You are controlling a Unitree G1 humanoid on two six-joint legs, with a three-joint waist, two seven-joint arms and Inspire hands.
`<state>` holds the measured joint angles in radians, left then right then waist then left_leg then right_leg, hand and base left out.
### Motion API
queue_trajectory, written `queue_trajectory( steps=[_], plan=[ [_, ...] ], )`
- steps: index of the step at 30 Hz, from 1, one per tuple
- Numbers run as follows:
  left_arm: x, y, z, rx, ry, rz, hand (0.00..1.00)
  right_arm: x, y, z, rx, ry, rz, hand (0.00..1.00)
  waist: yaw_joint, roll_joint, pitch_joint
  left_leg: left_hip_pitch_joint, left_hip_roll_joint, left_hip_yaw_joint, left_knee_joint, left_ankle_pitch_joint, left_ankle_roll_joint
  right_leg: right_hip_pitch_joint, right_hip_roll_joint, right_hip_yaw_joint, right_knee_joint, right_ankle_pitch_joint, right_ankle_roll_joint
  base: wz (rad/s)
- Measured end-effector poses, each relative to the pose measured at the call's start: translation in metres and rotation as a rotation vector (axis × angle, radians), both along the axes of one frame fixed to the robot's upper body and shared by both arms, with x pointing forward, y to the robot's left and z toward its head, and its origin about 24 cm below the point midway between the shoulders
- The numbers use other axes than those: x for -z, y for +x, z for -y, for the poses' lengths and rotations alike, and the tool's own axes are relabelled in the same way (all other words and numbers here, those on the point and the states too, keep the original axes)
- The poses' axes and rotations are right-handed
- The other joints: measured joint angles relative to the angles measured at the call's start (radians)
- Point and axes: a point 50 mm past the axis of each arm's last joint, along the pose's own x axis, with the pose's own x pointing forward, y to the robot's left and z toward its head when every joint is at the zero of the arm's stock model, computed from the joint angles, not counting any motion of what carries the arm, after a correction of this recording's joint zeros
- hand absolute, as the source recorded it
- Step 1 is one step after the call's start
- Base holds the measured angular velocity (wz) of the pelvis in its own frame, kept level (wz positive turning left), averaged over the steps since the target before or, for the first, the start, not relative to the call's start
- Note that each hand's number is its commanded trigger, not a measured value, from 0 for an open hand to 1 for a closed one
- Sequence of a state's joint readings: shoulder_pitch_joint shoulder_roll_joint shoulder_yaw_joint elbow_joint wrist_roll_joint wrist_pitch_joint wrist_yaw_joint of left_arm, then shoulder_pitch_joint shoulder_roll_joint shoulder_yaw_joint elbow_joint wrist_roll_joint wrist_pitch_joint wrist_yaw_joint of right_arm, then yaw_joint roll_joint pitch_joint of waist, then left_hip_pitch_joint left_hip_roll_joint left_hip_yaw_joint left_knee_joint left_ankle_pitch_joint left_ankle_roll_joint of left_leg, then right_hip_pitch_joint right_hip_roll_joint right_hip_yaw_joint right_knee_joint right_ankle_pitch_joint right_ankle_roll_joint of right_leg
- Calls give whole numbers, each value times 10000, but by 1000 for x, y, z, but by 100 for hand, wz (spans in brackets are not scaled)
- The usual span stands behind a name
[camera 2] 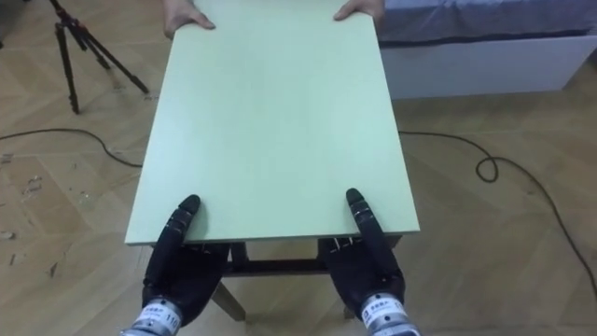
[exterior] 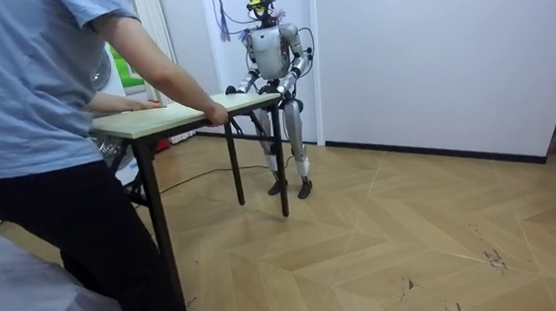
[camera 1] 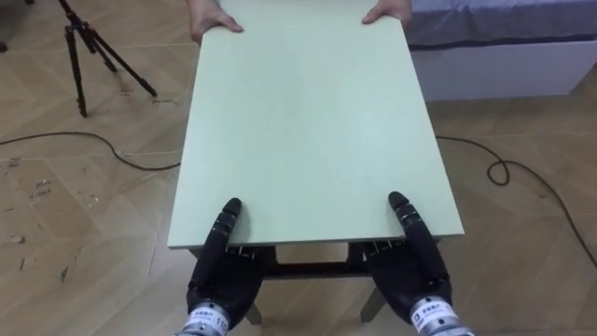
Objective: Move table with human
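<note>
Table [camera 1: 308,121]: pale green rectangular top, dark legs, bare. We note its long axis running near to far, from the robot to the person, over wood floor between a tripod [camera 1: 84,47] far left and a bed [camera 1: 504,56] far right. Left hand [camera 1: 222,275] and right hand [camera 1: 410,271] clamp the near edge, thumbs flat on top, fingers underneath. The person's hands [camera 1: 216,23] hold the far corners.

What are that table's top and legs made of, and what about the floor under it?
The table top looks like pale green laminated board: smooth, matt, uniform, thin-edged. The legs seem dark metal, slim and straight, though painted wood is possible. The floor looks like wooden parquet or a wood-look laminate, laid in herringbone, scuffed.
</note>
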<state>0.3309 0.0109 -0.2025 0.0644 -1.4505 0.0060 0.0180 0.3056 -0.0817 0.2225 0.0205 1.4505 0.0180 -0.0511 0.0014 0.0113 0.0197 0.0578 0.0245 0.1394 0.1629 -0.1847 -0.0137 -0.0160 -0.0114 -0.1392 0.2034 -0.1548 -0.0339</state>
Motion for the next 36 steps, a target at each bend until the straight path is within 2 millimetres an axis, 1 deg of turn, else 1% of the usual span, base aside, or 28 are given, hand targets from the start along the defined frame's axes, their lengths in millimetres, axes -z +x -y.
queue_trajectory(
  steps=[3,7,11,14,15,16,17,18,19,20,21,22,23,24,25,26,27,28,29,30,31,32,33,34,35,36],
  plan=[
    [1,-1,2,101,27,-34,100,2,-3,1,133,-63,-52,100,-50,-12,0,-16,-1,3,0,0,0,-25,3,-6,21,1,1,0],
    [1,-4,4,226,177,-54,100,4,-9,2,358,-50,-77,100,28,-20,0,-48,13,-1,22,0,0,-57,65,1,39,9,-12,0],
    [1,-4,4,239,270,-13,100,5,-11,0,453,48,-96,100,33,-35,3,-118,49,5,67,0,0,-120,104,4,83,24,-37,-1],
    [1,-5,1,159,358,37,100,5,-12,-3,389,239,61,100,39,-173,18,-350,111,46,543,-61,-39,-298,92,14,370,-50,-118,-6],
    [-1,-5,1,187,341,119,100,4,-11,-3,402,308,169,100,124,-206,20,-682,227,26,1124,-260,-108,-450,142,0,567,-106,-194,-5],
    [-1,-4,2,220,327,150,100,4,-11,-3,414,298,195,100,137,-245,20,-1141,360,-16,1948,-395,-206,-589,185,-35,743,-148,-262,0],
    [-1,-4,2,241,328,152,100,4,-11,-3,423,290,207,100,127,-251,20,-1394,398,-45,2430,-431,-253,-635,203,-52,763,-167,-294,0],
    [-1,-5,2,246,315,139,100,4,-11,-3,412,271,216,100,188,-229,24,-1892,541,-70,3404,-432,-260,-731,259,-52,784,-195,-374,-9],
    [-1,-5,3,263,308,131,100,4,-12,-2,399,235,222,100,301,-148,36,-2316,736,-133,4335,-425,-265,-776,329,-54,878,-233,-476,-14],
    [-1,-5,3,254,279,119,100,4,-12,-2,391,222,213,100,335,-118,22,-2516,836,-166,4708,-403,-298,-823,391,-70,924,-269,-545,-8],
    [-1,-5,3,255,241,109,100,5,-11,-1,383,214,234,100,361,-27,3,-2882,1054,-179,5308,-348,-385,-902,526,-176,927,-261,-652,0],
    [0,-7,3,245,150,41,100,5,-12,-1,360,183,233,100,395,57,16,-3061,1255,-142,6041,-331,-413,-941,596,-317,1006,-280,-776,-10],
    [1,-9,3,214,76,-29,100,6,-12,0,324,144,213,100,496,113,-10,-3039,1369,-106,6595,-331,-413,-1000,613,-412,1159,-317,-835,-40],
    [2,-13,3,120,-89,-101,100,5,-11,0,178,14,253,100,627,295,-20,-2740,1571,-97,7449,-327,-425,-1072,673,-792,1348,-364,-925,-38],
    [3,-14,3,100,-157,-101,100,4,-10,1,70,-111,325,100,552,416,-31,-2356,1563,-143,7766,-315,-489,-1226,705,-1114,1506,-368,-990,-18],
    [2,-13,4,135,-133,-63,100,4,-9,2,62,-159,426,100,515,431,-38,-2122,1523,-137,7726,-333,-531,-1322,705,-1182,1615,-367,-1005,32],
    [1,-10,4,241,-111,58,100,2,-8,3,111,-191,665,100,333,522,-1,-1615,1507,-196,7378,-335,-543,-1541,741,-1381,1665,-321,-1033,49],
    [0,-8,4,290,-104,147,100,1,-5,4,97,-246,821,100,109,589,18,-1055,1477,-386,6637,-652,-911,-1801,756,-1542,1833,-292,-1034,48],
    [-1,-7,4,298,-107,189,100,0,-4,4,96,-246,867,100,32,616,14,-789,1477,-481,6183,-957,-1079,-1930,757,-1625,1924,-257,-1032,34],
    [-4,-3,5,357,-104,353,100,-2,0,6,112,-242,1021,100,-30,683,13,-322,1439,-656,5144,-1655,-1164,-2236,758,-1697,1964,-120,-1030,21],
    [-7,3,6,398,-94,540,100,-5,4,7,110,-213,1206,100,-122,751,38,-89,1429,-677,4079,-2184,-1060,-2550,755,-1796,2044,75,-1026,16],
    [-8,6,6,411,-77,638,100,-6,6,6,98,-192,1297,100,-140,778,53,12,1414,-682,3517,-2400,-1031,-2738,750,-1807,2070,206,-1026,15],
    [-11,12,6,462,-22,812,100,-6,11,5,150,-136,1489,100,-222,787,62,141,1329,-656,2541,-2636,-887,-3103,681,-1802,2112,430,-961,24],
    [-13,19,7,552,36,958,100,-7,15,9,268,-137,1671,100,-327,776,62,106,1179,-607,1887,-2740,-674,-3470,550,-1764,2106,680,-860,22],
    [-13,21,8,616,44,1016,100,-8,16,10,301,-127,1728,100,-293,751,62,26,1079,-553,1757,-2752,-470,-3614,464,-1730,2065,839,-807,0],
    [-12,22,9,635,46,970,100,-7,17,11,274,-100,1696,100,-226,687,50,-131,819,-527,1754,-2597,-103,-3699,338,-1613,1806,1230,-743,-18]
  ],
)
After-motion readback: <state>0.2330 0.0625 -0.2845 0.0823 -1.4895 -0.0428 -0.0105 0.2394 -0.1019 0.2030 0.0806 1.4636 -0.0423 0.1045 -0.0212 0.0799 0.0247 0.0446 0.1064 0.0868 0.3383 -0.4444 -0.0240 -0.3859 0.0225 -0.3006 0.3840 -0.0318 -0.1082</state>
